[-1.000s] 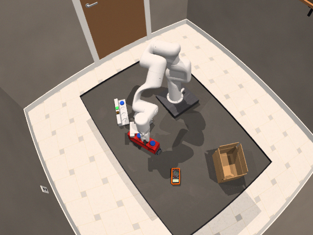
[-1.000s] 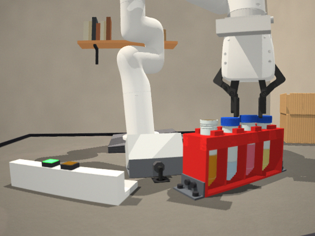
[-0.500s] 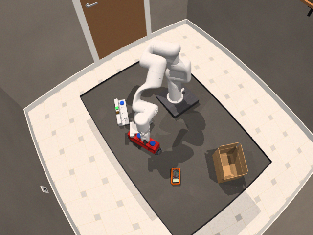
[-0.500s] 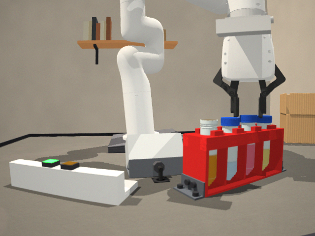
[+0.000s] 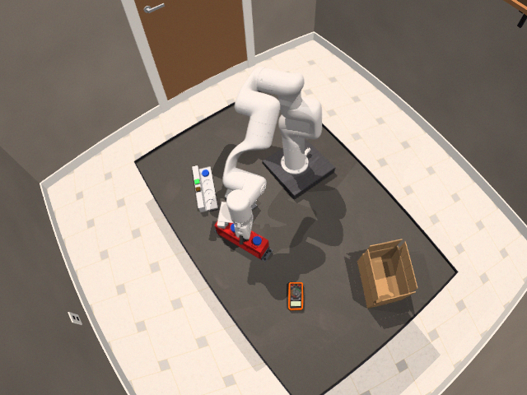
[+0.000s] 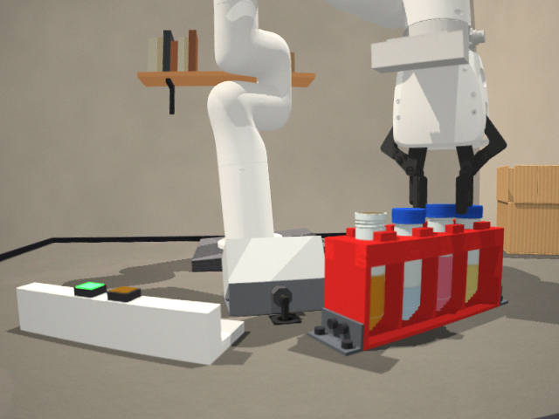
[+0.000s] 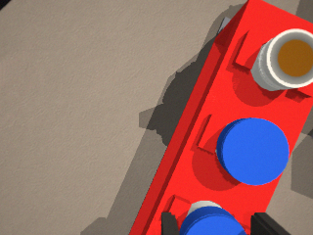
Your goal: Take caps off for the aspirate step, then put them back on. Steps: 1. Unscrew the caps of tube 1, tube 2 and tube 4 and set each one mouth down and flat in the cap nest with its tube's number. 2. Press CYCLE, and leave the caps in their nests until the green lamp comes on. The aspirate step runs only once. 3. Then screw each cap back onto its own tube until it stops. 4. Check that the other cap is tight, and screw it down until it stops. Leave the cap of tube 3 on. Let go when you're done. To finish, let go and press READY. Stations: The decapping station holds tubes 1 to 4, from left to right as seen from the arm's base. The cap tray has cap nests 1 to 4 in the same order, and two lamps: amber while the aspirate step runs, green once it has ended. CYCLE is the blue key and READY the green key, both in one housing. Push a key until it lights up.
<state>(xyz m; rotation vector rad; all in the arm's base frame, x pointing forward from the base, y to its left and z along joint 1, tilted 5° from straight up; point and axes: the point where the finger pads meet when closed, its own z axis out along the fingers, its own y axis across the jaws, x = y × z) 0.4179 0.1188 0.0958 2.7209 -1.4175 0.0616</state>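
Observation:
The red tube rack [image 6: 413, 279] holds four tubes. In the exterior view the leftmost tube [image 6: 369, 224] is uncapped, with orange liquid; it also shows in the wrist view [image 7: 289, 58]. The other three tubes carry blue caps. My gripper [image 6: 441, 205] stands open over the third tube from the left, the pink one. Its fingers flank that tube's cap [image 7: 211, 222] with small gaps on both sides. The neighbouring capped tube [image 7: 252, 151] is free. One blue cap [image 5: 205, 172] lies in an end nest of the white cap tray [image 5: 204, 188]. The green lamp [image 6: 90, 286] is lit and the amber lamp [image 6: 124, 292] is dark.
The white and grey key housing [image 6: 271, 275] stands between the tray and the rack; its keys are hidden. An orange multimeter [image 5: 295, 296] and an open cardboard box [image 5: 386, 271] lie further off on the mat. The arm's base [image 5: 297, 168] is behind the rack.

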